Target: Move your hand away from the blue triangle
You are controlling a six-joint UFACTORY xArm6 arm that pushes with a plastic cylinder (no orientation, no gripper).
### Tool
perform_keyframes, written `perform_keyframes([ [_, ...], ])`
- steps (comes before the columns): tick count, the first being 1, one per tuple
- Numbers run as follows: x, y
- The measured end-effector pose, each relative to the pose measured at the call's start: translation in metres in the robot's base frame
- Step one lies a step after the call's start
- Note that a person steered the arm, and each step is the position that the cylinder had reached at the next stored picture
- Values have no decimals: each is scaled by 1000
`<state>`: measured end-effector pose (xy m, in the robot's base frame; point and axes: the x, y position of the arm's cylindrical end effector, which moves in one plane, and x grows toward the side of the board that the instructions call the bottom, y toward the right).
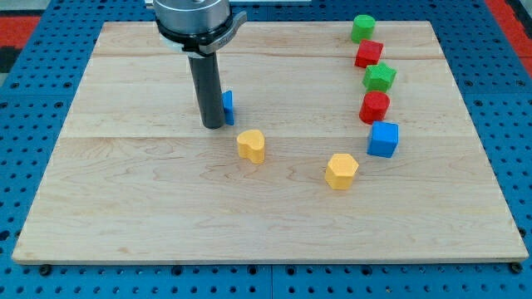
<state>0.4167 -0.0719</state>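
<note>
On the pale wooden desk (125, 208), your dark rod's tip (213, 126) touches the half-hidden blue triangle block (228, 104); no claw fitted, nothing gripped. Retreat not yet done.

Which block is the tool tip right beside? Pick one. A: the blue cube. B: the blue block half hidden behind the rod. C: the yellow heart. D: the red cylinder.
B: my tip stands directly left of the small blue block, which the rod partly hides.

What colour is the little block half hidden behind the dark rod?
Blue: the blue triangle, seen in the camera view, peeks out right of my tip.
</note>
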Motion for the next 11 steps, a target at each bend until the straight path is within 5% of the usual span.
perform_keyframes([
  [4,15,13],
  [6,15,-39],
  [9,-117,-102],
  [11,-174,-24],
])
